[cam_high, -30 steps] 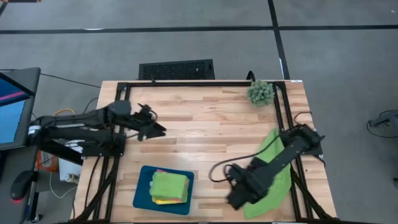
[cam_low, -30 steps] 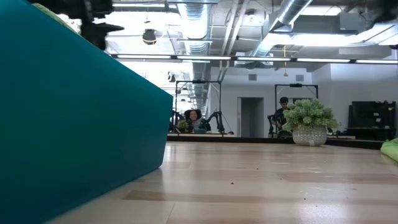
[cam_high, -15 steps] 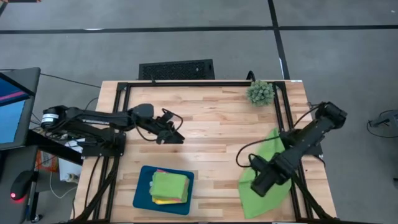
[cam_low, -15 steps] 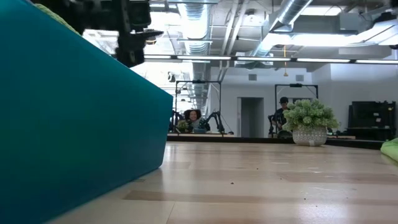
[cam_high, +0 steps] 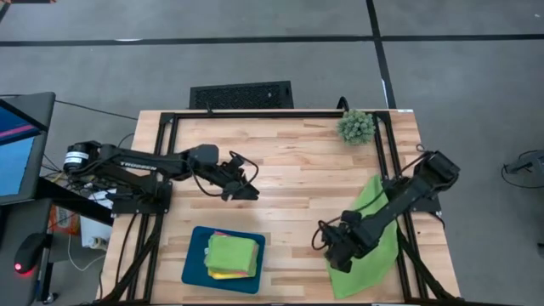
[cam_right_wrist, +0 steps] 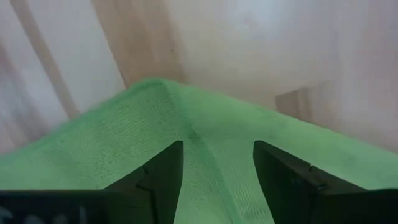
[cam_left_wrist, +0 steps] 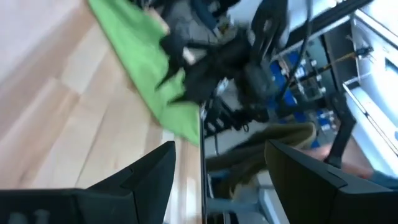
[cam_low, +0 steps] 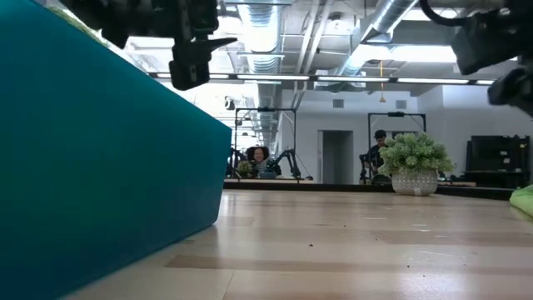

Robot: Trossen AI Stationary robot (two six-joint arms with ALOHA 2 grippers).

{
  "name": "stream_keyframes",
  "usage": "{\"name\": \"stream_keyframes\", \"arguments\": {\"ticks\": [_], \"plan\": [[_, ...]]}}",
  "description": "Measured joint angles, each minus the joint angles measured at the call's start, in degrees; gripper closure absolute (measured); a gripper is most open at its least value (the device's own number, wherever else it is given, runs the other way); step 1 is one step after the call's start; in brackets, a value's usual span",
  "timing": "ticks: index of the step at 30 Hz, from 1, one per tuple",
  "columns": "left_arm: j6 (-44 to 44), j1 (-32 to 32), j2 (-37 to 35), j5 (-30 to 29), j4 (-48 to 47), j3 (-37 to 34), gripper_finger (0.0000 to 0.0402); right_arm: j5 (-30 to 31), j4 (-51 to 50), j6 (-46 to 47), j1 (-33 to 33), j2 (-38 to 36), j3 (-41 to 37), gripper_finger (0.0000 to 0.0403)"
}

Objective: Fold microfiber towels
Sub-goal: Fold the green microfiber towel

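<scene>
A lime green microfiber towel (cam_high: 376, 265) lies spread flat on the wood at the table's right, also seen in the right wrist view (cam_right_wrist: 186, 134) and the left wrist view (cam_left_wrist: 143, 59). My right gripper (cam_high: 336, 252) hangs open, pointing down, just above the towel's left-hand corner (cam_right_wrist: 155, 84), one finger on each side of it (cam_right_wrist: 214, 180). My left gripper (cam_high: 252, 193) is open in the air over the table's middle, pointing toward the right (cam_left_wrist: 227, 180). Folded towels (cam_high: 231, 255), green on top, lie stacked on the teal tray (cam_high: 194, 265).
A small spiky plant (cam_high: 356, 126) stands at the far right. The teal tray (cam_low: 100, 167) sits at the near edge, left of centre. Bare wood (cam_high: 297, 178) stretches between the two grippers. A black frame (cam_high: 272, 113) borders the table.
My left gripper has reached toward the table's right, over its middle, sinking slightly. My right gripper has come down over the green towel's left corner and its wrist has rolled. The towel lies as before.
</scene>
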Motion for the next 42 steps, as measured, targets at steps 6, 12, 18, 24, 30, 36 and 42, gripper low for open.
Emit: {"name": "stream_keyframes", "arguments": {"ticks": [6, 12, 18, 24, 30, 36, 42], "plan": [[2.32, -0.28, 1.25, -4.07, -1.28, 4.2, 0.0161, -0.15, 2.41, -2.3, 1.28, 5.05, 0.0, 0.0184], [3.5, -0.28, 2.91, -6.32, -0.85, 6.19, 0.0161, 0.08, 2.3, 2.74, 1.49, 7.05, 0.37, 0.0195], [4.69, -0.28, 3.86, -6.87, -4.64, 6.15, 0.0161, 1.87, 2.41, 3.43, -1.11, 5.11, 0.31, 0.0308], [6.57, -0.26, 3.82, -8.71, -9.13, 6.17, 0.0161, 3.83, 4.31, -6.12, -8.1, 1.19, 0.61, 0.0385], [7.18, -0.25, 3.8, -11.44, -10.4, 6.17, 0.0161, 8.55, 7.09, -16.99, -22.0, -0.29, 0.61, 0.0376], [12.76, -0.03, 3.8, -19.96, -14.27, 6.17, 0.0161, 6.15, 17.06, -27.3, -36.25, -0.16, 0.63, 0.0395], [14.2, 3.47, 3.77, -21.84, -16.71, 4.82, 0.0161, 5.4, 25.42, -29.35, -44.7, -0.16, 0.63, 0.0377]]}}
